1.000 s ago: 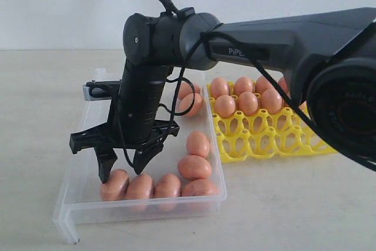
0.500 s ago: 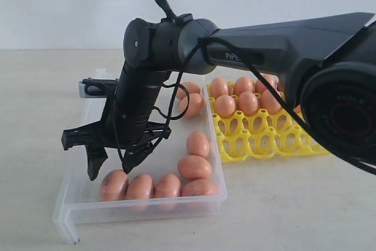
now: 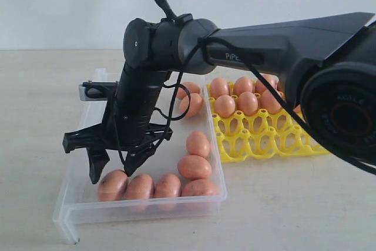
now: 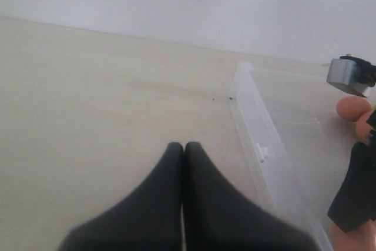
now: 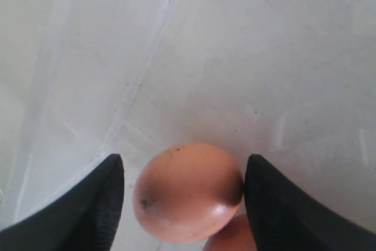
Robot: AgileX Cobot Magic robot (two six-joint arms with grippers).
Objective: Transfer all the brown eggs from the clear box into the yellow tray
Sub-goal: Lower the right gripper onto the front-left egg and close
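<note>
Right fingers hang spread wide inside the clear box, grasping nothing. In the exterior view their tips come down on either side of the end egg. That egg is the first of four brown eggs lined up along the box's near wall, at the end farthest from the yellow tray. Two more eggs lie by the box wall nearest the tray, and two sit toward its far end, partly behind the arm. A grey camera shows on the right arm's wrist. The tray stands on the tabletop just beside the box, with at least six eggs in its far cups and its near cups bare.

From the left wrist view, the left fingers are clenched tip to tip with nothing between them, over bare tabletop outside the box's wall. The camera shows above the box and three eggs inside it.

From the right wrist view, the right fingers flank the end egg on the box floor. One finger lies against or just beside it and the other stands clear. A second egg touches it.
</note>
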